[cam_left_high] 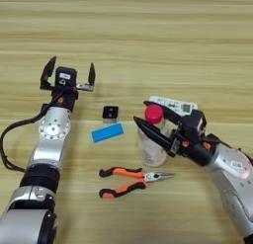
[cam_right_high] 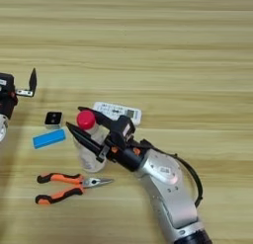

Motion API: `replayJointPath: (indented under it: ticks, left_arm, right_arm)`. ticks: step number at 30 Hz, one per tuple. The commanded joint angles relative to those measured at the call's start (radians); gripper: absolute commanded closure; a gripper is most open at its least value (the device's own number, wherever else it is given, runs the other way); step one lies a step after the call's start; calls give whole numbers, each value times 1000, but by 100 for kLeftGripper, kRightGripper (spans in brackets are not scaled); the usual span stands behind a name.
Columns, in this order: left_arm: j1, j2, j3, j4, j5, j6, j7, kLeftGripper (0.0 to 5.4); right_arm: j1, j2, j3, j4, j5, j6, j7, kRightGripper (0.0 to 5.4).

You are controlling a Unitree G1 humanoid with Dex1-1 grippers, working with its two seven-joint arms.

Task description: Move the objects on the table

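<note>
while the right end effector (cam_left_high: 154, 124) straddles the bottle (cam_left_high: 151, 148), its two black fingers sit one on each side just below the red cap (cam_left_high: 153, 113), pressed against the bottle, so it looks clamped. the bottle stands upright on the table (cam_left_high: 148, 40), just in front of the remote (cam_left_high: 174, 104), with the pliers (cam_left_high: 129, 181) lying just in front of its base. the blue block (cam_left_high: 107, 133) and the small cube (cam_left_high: 110, 112) lie to its left, apart from it.

the left end effector (cam_left_high: 68, 74) hovers further back and left, fingers wide apart, holding nothing.

risks, as i judge them: the bottle is light and tall, so a finger that presses harder on one side could tip it onto the pliers or push it into the remote. gripping so high near the cap could let the body swing or slip when lifted. clear thin plastic may also buckle under a hard squeeze. a low sweep sideways would likely drag the pliers or knock the block.
</note>
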Motion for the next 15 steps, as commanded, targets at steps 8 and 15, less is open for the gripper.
replayJointPath:
  ticks: [8,15]
  left_arm:
    - [-24,3,0,26,2,-8,1,0]
    - [-24,4,0,28,2,-10,2,0]
  right_arm:
    - [-20,-6,-11,14,17,24,13,343]
    - [-20,-6,-12,12,24,34,22,343]
